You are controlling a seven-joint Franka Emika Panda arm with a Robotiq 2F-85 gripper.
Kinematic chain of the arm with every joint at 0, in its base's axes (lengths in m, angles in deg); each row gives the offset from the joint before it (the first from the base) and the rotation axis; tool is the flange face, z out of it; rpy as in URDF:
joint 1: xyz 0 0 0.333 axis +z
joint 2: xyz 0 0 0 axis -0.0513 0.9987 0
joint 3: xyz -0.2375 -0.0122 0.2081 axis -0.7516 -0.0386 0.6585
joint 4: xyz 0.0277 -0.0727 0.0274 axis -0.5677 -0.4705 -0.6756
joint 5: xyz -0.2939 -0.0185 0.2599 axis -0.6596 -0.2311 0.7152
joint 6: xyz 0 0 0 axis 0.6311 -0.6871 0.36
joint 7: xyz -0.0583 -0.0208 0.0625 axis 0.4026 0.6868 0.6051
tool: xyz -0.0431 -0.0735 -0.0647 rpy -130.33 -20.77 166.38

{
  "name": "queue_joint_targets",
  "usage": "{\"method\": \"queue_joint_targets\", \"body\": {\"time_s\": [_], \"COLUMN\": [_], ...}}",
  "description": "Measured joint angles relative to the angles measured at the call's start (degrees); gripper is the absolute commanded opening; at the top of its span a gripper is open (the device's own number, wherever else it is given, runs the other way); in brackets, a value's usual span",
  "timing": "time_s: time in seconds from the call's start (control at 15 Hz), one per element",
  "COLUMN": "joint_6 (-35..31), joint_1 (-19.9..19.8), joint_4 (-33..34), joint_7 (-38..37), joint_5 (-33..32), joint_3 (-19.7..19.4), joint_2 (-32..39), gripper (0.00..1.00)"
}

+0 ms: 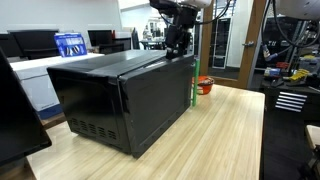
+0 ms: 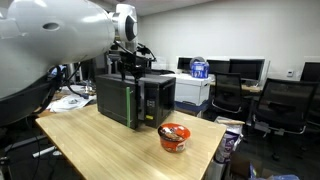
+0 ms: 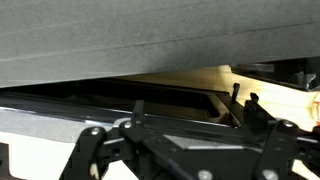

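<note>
On the light wooden table (image 1: pixel 235 135), which fills the foreground in both exterior views, the black microwave (image 1: pixel 120 95) stands as the biggest thing in the office scene, its dark side panels facing the camera and a thin green strip running down its far vertical edge. The arm (image 2: pixel 60 45) comes next: in an exterior view its broad white links crowd the upper left corner, very near the lens, then bend forward and drop down so that the wrist points straight at the top of the microwave (image 2: pixel 135 100). From the opposite side the last dark links hang nearly upright over the far top corner of the box. The gripper (image 1: pixel 178 40) sits right at that upper edge; whether it is touching the top panel, or how high its fingers stand against the panel's level, I cannot tell. In the wrist view the gripper (image 3: pixel 185 150) shows only as black linkages along the bottom of the picture, with a flat grey surface of the microwave (image 3: pixel 150 35) slanting overhead and a dark gap beneath it. The fingertips are hidden, but the jaws stand wide apart and have hold of nothing. A small red bowl (image 2: pixel 174 136) rests on the table (image 2: pixel 100 145) near the microwave's front corner, apart from the gripper (image 2: pixel 128 68)
</note>
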Motion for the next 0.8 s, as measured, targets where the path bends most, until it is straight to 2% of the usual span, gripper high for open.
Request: {"method": "queue_joint_targets", "body": {"time_s": [0.2, 0.47, 0.8], "joint_6": [3.5, 12.6, 16.1], "joint_1": [0.2, 1.3, 1.7], "joint_4": [1.3, 5.9, 7.4], "joint_7": [0.0, 0.0, 0.0], "joint_5": [1.4, 9.5, 19.1], "joint_3": [0.1, 2.0, 2.6], "joint_2": [0.0, 0.1, 1.3], "gripper": [1.00, 1.00, 1.00]}}
